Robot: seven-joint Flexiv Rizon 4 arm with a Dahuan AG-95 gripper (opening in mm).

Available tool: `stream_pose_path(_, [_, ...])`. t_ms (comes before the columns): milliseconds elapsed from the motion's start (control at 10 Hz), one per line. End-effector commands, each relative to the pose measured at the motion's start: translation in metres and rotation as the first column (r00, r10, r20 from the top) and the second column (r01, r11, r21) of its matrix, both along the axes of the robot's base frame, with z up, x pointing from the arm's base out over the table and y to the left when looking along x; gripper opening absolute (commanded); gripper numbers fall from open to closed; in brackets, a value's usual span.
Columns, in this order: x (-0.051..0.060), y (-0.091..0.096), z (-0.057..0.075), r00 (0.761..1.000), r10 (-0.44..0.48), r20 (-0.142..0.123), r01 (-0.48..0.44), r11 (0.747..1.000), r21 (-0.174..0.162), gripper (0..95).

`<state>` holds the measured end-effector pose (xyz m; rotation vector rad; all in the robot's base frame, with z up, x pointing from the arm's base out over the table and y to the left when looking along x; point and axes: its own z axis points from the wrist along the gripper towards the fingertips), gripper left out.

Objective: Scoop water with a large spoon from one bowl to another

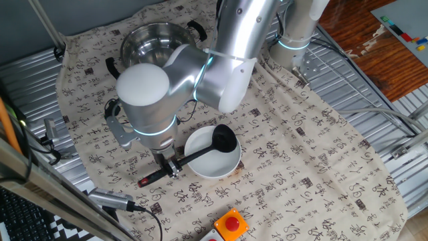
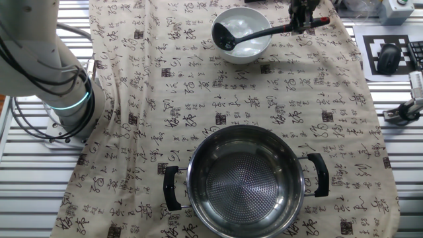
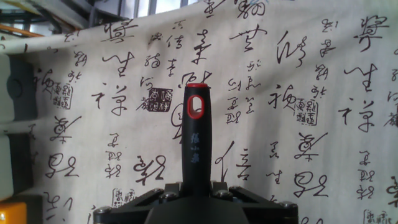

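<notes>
The black ladle (image 1: 200,152) is held with its round scoop (image 1: 223,139) over the white bowl (image 1: 212,164) and its red-ended handle sticking out to the left. My gripper (image 1: 172,165) is shut on the handle just outside the bowl's rim. In the other fixed view the ladle (image 2: 264,33) is held over the bowl (image 2: 243,43) at the top, gripper (image 2: 304,23) on the handle. In the hand view the handle (image 3: 195,140) rises from between the fingers, red end up. The steel pot (image 1: 157,44) stands apart behind the arm; its inside (image 2: 244,182) looks dry.
A cloth with black calligraphy (image 1: 301,167) covers the table. An orange-and-red button box (image 1: 231,224) sits at the front edge. A cable plug (image 1: 110,201) lies at the front left. The robot base (image 2: 66,106) stands left in the other fixed view.
</notes>
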<state>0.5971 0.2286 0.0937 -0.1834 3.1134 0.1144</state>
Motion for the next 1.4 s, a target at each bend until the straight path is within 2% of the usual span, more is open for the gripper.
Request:
stream_pose_path(100, [-0.001, 0.0, 0.001, 1.0, -0.008, 0.002, 0.008, 1.0, 0.016, 0.0])
stream_pose_path(400, [-0.001, 0.001, 0.009, 1.0, -0.004, 0.013, 0.004, 0.999, 0.038, 0.0])
stream_pose_path(500, [0.001, 0.004, 0.018, 1.0, 0.006, 0.018, -0.006, 0.999, 0.039, 0.0])
stream_pose_path(700, [0.004, 0.006, 0.025, 1.0, 0.011, 0.02, -0.012, 0.999, 0.049, 0.0])
stream_pose_path(800, [0.006, 0.007, 0.028, 1.0, 0.013, 0.025, -0.015, 0.998, 0.065, 0.0])
stream_pose_path(1300, [0.012, 0.012, 0.037, 0.999, 0.017, 0.035, -0.02, 0.996, 0.088, 0.0])
stream_pose_path(1400, [0.013, 0.013, 0.041, 0.999, 0.016, 0.039, -0.02, 0.994, 0.104, 0.0])
